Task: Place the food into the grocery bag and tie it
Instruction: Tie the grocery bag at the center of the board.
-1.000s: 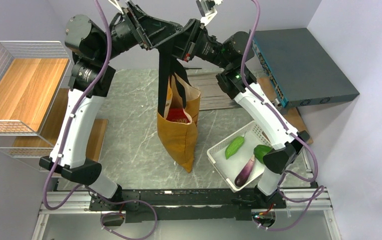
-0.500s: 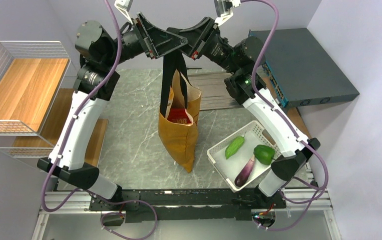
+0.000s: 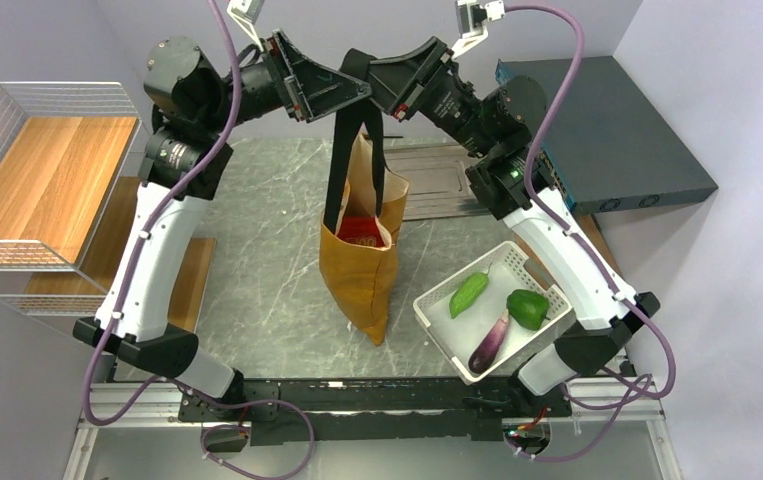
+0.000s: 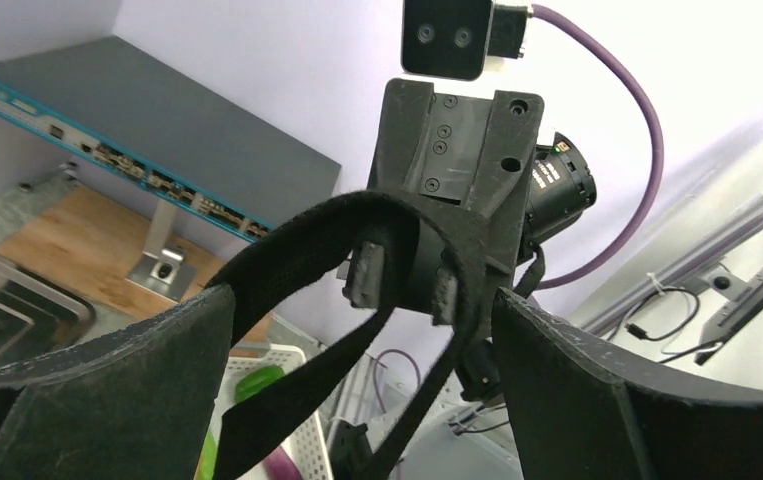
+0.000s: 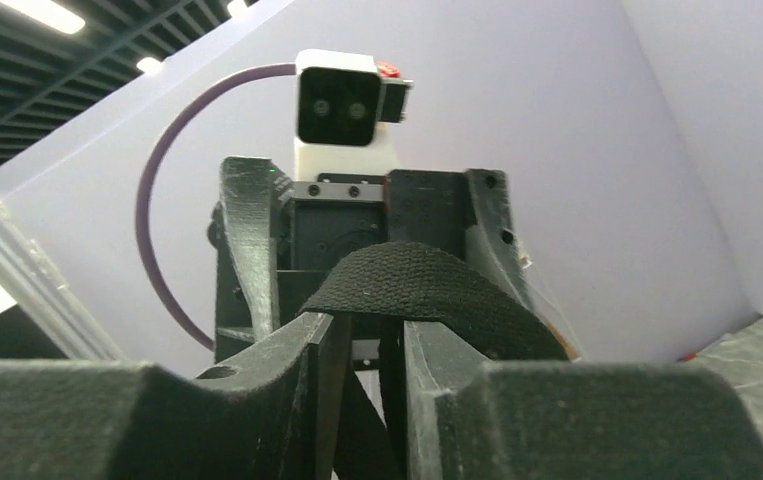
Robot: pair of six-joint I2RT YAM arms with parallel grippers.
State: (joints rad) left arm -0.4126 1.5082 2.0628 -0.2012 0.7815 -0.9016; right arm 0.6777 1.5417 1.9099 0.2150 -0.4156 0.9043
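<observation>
The mustard grocery bag (image 3: 357,270) hangs upright over the table's middle by its black straps (image 3: 342,160). A red snack packet (image 3: 362,232) shows in its open mouth; the other food is hidden inside or out of view. My right gripper (image 3: 385,85) is high above the bag, starting to open, with a strap (image 5: 417,285) that loops over its fingers (image 5: 392,335). My left gripper (image 3: 357,92) faces it tip to tip. Its jaws are wide open (image 4: 365,330) with the straps (image 4: 297,370) passing between them, untouched. The right gripper (image 4: 402,285) shows opposite.
A white perforated basket (image 3: 435,318) at the front right holds a green pepper (image 3: 527,308), a green pod (image 3: 468,293) and a purple eggplant (image 3: 489,343). A wire rack with wooden shelves (image 3: 37,180) stands left. A grey network switch (image 3: 607,130) sits back right.
My right gripper has moved right and a little up, carrying the strap loop. The bag top has shifted slightly right with it.
</observation>
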